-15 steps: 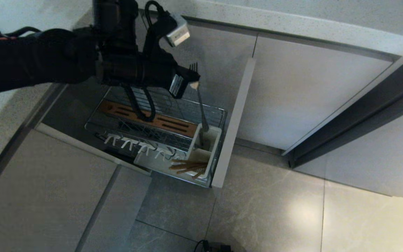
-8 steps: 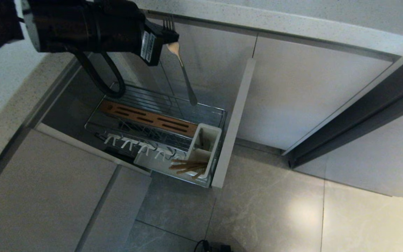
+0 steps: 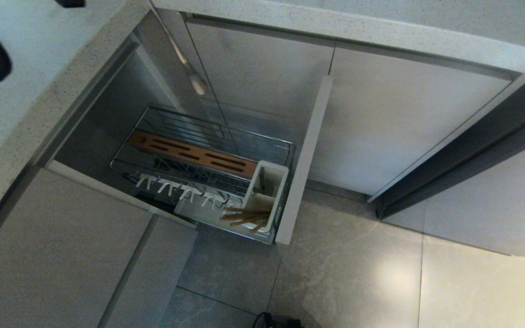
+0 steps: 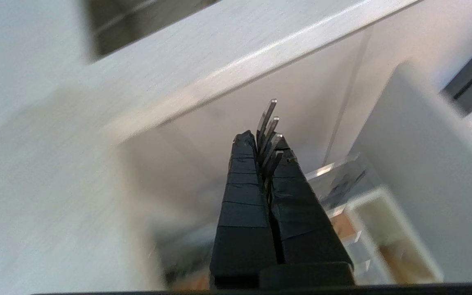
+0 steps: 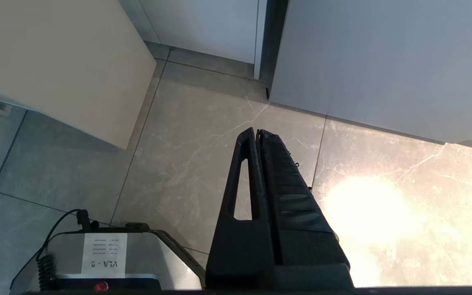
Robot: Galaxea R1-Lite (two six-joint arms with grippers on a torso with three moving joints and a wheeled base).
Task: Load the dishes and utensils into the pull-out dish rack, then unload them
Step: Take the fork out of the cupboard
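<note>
Left gripper (image 4: 265, 149) is clamped on a fork (image 4: 269, 123), above the rack (image 3: 208, 159). Chopsticks (image 3: 244, 216) lie in the caddy (image 3: 267, 191). Right gripper (image 5: 258, 137) is closed, over the floor (image 5: 187, 164).

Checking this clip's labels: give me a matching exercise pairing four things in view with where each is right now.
Things:
1. fork
2. chopsticks
3. right gripper
4. wooden strip

Places:
A. lying in the caddy's near compartment
B. clamped in the left gripper, above the rack
C. parked, pointing at the floor tiles
D. along the wire rack's far side

Pairs: 1-B, 2-A, 3-C, 4-D
</note>
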